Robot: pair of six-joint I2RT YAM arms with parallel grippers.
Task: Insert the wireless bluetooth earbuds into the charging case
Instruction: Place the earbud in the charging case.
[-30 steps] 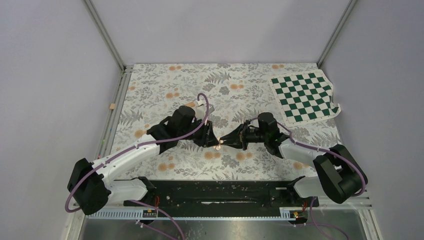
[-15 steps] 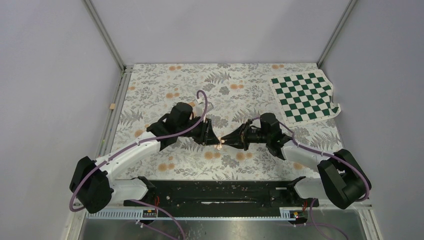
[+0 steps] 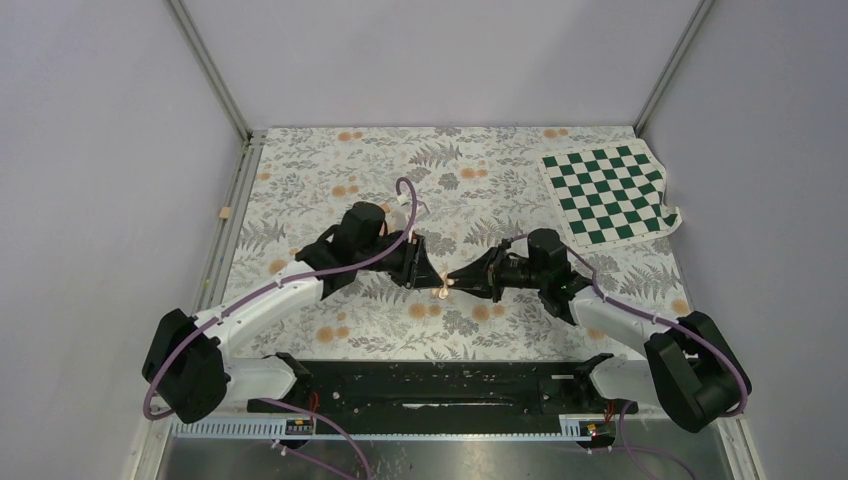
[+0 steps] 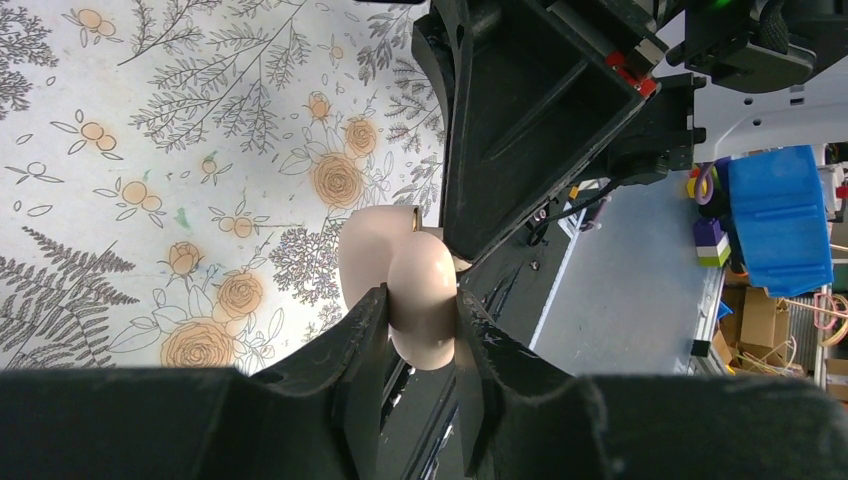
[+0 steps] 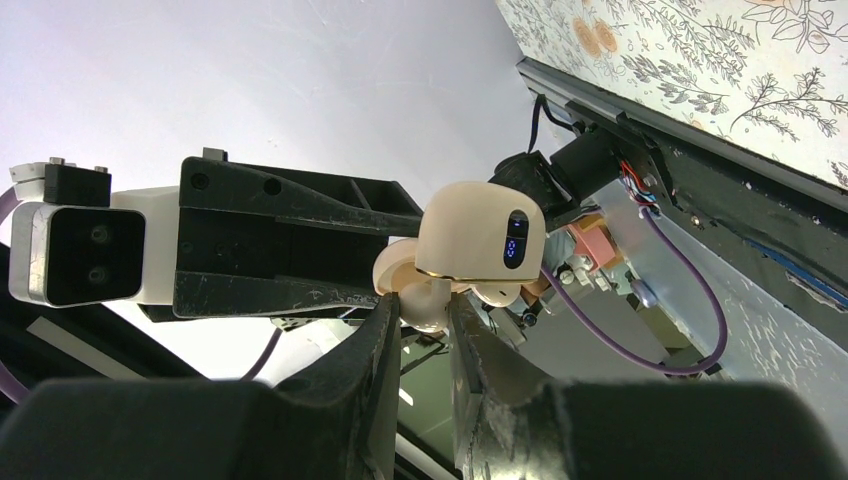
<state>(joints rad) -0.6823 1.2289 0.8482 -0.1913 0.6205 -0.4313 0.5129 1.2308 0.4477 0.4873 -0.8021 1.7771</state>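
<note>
Insertion step: left gripper [image 4: 420,305] clamped on charging case [image 4: 400,255], held above table [image 3: 330,160] between both arms. Right gripper [image 5: 423,308] narrow, pinching what looks like an earbud [image 5: 428,298] against case. Next: seat bud squarely in hollow, release.

charging case [image 4: 400,270]: smooth peach plastic with a soft satin sheen; thin gold-coloured trim at the seam; small glossy dark window.
left hand [image 4: 420,298]: matt black plastic, faintly grained.
right hand [image 5: 425,305]: the same matt black plastic.
bench [image 3: 320,170]: matt floral-printed covering; cloth or paper cannot be told.
checkered mat [image 3: 605,192]: thin matt sheet, green and white.
cables [image 3: 404,184]: smooth purple sheathing, slight gloss.
arm shells [image 3: 240,325]: smooth white plastic.
frame posts [image 3: 208,70]: bare grey metal, dull finish.
</note>
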